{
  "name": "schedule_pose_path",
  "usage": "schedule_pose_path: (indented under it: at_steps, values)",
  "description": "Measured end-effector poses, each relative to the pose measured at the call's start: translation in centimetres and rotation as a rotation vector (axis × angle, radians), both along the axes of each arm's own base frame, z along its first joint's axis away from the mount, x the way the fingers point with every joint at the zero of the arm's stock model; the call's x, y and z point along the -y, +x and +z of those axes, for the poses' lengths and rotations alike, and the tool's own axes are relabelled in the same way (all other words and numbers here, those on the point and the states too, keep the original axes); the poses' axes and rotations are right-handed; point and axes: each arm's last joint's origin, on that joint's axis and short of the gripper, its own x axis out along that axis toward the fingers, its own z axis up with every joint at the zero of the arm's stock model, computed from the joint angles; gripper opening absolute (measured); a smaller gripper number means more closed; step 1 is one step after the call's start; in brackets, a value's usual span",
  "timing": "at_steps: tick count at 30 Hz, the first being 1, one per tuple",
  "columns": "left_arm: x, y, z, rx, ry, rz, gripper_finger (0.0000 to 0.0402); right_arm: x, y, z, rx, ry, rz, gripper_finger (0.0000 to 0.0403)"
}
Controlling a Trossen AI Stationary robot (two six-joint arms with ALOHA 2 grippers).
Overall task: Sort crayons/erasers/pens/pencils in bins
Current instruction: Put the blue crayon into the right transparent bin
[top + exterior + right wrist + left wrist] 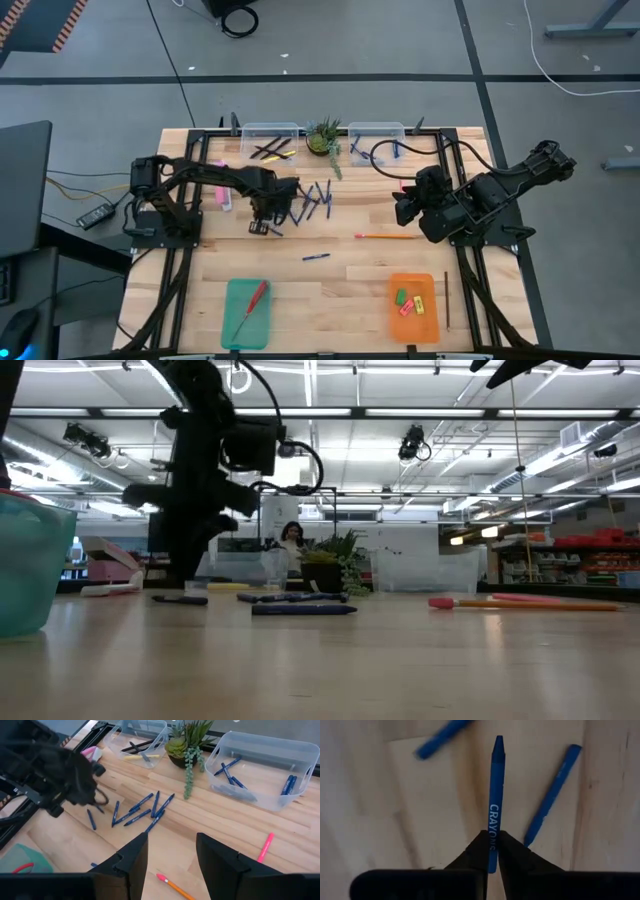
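Left claw pinches a blue crayon

The left claw (492,851) is down at the surface (330,290) beside the scatter of blue crayons (312,200), its two fingers closed tight on one blue crayon (495,795) marked "CRAYONS". The crayon sticks straight out ahead of the fingertips, gripped near its blunt end. Two more blue sticks lie on the wood just beyond it.

The right claw (170,851) hangs above the surface on the right side, fingers partly open and holding nothing.

At the far edge stand two clear tubs: the one nearer the left arm (268,137) holds dark pencils and a yellow one, the other (377,137) holds blue sticks. A potted plant (324,138) sits between them. Small erasers (411,301) lie in the orange tray (413,322).
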Motion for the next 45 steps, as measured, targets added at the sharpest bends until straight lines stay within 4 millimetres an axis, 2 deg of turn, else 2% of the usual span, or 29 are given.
schedule_pose_path:
  at_steps: [4, 8, 14, 18, 21, 24, 28, 31, 35, 40, 45]
  values:
    - [-2.3, 0.4, 2.3, 0.007, 0.0, 0.075, 0.0022, 0.0, 0.0, 0.0, 0.0, 0.0, 0.0, 0.0172]
    - [-6.5, 0.2, 4.6, 0.058, 0.02, 0.232, 0.0016, 0.0, 0.0, 0.0, -0.002, -0.002, 0.002, 0.0172]
    - [-12.8, -1.4, 8.0, 0.16, 0.046, 0.456, 0.0034, 0.0, 0.0, 0.0, -0.002, -0.002, 0.002, 0.0172]
    - [-15.7, -3.0, 9.2, 0.199, 0.078, 0.506, 0.0025, 0.0, 0.0, 0.0, 0.003, -0.011, -0.002, 0.0172]
    - [-17.2, -4.0, 9.4, 0.22, 0.099, 0.54, 0.0021, 0.1, 0.0, 0.1, 0.011, -0.028, -0.01, 0.0172]
    - [-18.0, -4.7, 9.4, 0.222, 0.104, 0.577, 0.0038, 0.1, 0.0, 0.1, 0.019, -0.043, -0.018, 0.0172]
    - [-18.1, -4.7, 9.4, 0.218, 0.114, 0.581, 0.0062, 0.1, 0.0, 0.1, 0.022, -0.048, -0.021, 0.0172]
    - [-17.9, -4.5, 9.4, 0.22, 0.119, 0.572, 0.0051, 0.1, 0.0, 0.1, 0.021, -0.048, -0.021, 0.0172]
    - [-17.2, -3.7, 9.5, 0.238, 0.116, 0.557, 0.0008, 0.1, 0.0, 0.1, 0.015, -0.053, -0.018, 0.0172]
    - [-16.4, -2.8, 9.5, 0.253, 0.104, 0.54, 0.0014, 0.1, 0.0, 0.1, 0.013, -0.055, -0.015, 0.0172]
    - [-17.7, -2.7, 9.0, 0.295, 0.117, 0.591, 0.0027, 0.2, 0.0, 0.1, 0.007, -0.065, -0.013, 0.0172]
